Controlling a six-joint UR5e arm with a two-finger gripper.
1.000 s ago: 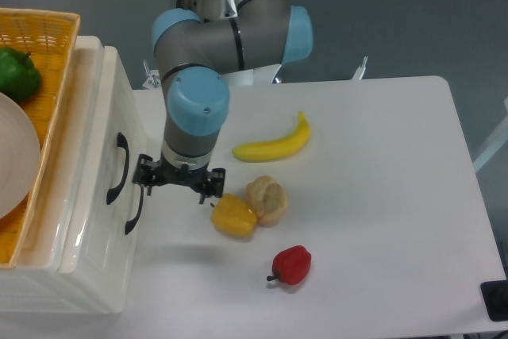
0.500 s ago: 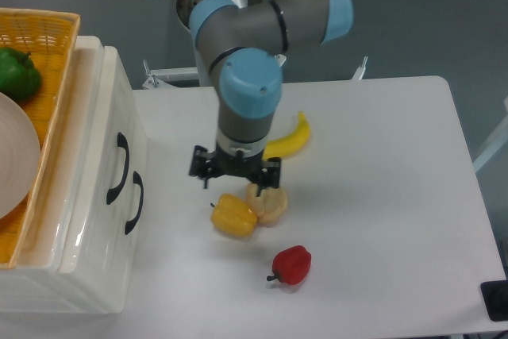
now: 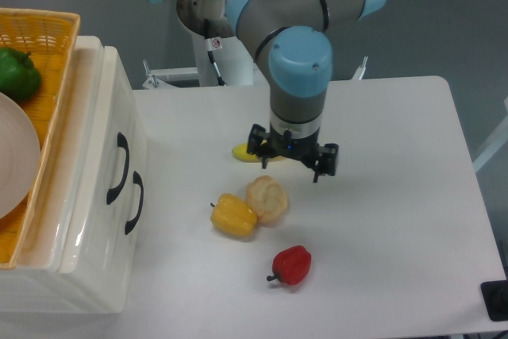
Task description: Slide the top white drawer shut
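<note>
The top white drawer (image 3: 103, 129) sat well to the left of the claw (image 3: 293, 156), apart from it. It was glossy cream-white plastic, its front panel flush with the cabinet face and carrying one black curved handle, upright.

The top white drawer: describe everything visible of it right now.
The top white drawer is glossy cream-white, plastic by its look, with one black curved handle on its front panel. It sits pushed in, its front level with the lower drawer front beneath it. A yellow wicker basket rests on the cabinet above. Nothing touches the front; the end effector hovers apart over the table.
</note>
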